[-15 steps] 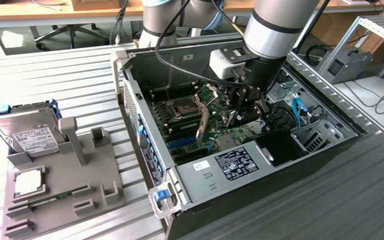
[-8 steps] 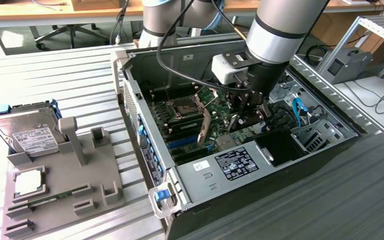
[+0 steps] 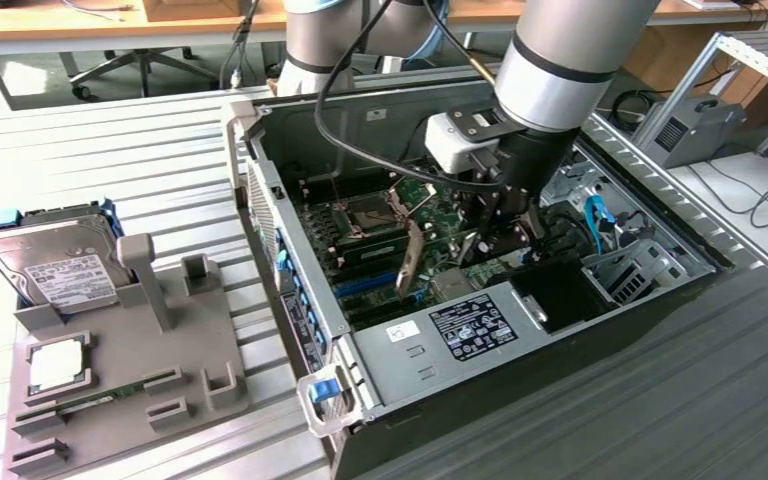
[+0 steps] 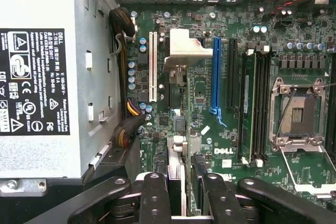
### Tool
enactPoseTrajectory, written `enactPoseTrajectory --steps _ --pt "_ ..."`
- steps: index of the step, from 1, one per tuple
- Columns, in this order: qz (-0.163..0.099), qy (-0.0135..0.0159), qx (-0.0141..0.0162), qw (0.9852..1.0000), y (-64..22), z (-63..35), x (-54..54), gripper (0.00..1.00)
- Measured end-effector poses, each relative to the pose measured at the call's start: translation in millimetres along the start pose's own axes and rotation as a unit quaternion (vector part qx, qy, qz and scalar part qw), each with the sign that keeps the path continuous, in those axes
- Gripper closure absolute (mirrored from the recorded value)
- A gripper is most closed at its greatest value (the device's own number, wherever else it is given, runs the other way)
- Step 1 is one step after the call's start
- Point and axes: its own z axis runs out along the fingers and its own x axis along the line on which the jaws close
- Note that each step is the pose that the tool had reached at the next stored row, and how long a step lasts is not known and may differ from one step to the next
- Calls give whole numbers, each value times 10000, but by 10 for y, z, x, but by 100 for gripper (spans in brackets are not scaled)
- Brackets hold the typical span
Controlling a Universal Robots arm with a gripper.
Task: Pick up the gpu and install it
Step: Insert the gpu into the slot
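I see the 2 black ridged fingers (image 4: pixel 155 198) clamped on the gpu (image 4: pixel 178 153), the thin flat green circuit card with a silver metal end bracket, which I view edge-on from the wrist view. The black gripper (image 4: pixel 178 203) pinches the card's upper edge, 1 finger on each face, and the card hangs straight down toward the green Dell motherboard (image 4: pixel 202 85). Its bent silver bracket end reaches toward the case's perforated rear wall. From the card, the long blue expansion slot (image 4: pixel 216 74) lies just beside it at 3 o'clock, and the white slot (image 4: pixel 153 66) at 9 o'clock. The empty silver processor socket (image 4: pixel 296 111) sits farther out at 3 o'clock.

In the exterior view, the gripper (image 3: pixel 507 235) is down inside the open black computer case (image 3: pixel 651 300), with the card (image 3: pixel 415 262) standing on edge over the board's middle. The grey power supply with its black label (image 3: pixel 471 328) lies near the gripper at 6 o'clock. Well apart at 9 o'clock, outside the case, the grey moulded parts holder (image 3: pixel 131 400) sits on the slatted metal table (image 3: pixel 131 170), holding the silver hard drive with a white label and blue frame (image 3: pixel 57 255).
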Motion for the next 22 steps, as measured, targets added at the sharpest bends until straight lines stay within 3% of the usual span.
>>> enactPoseTrajectory --steps 22 --pt "0 0 0 10000 5 26 103 71"
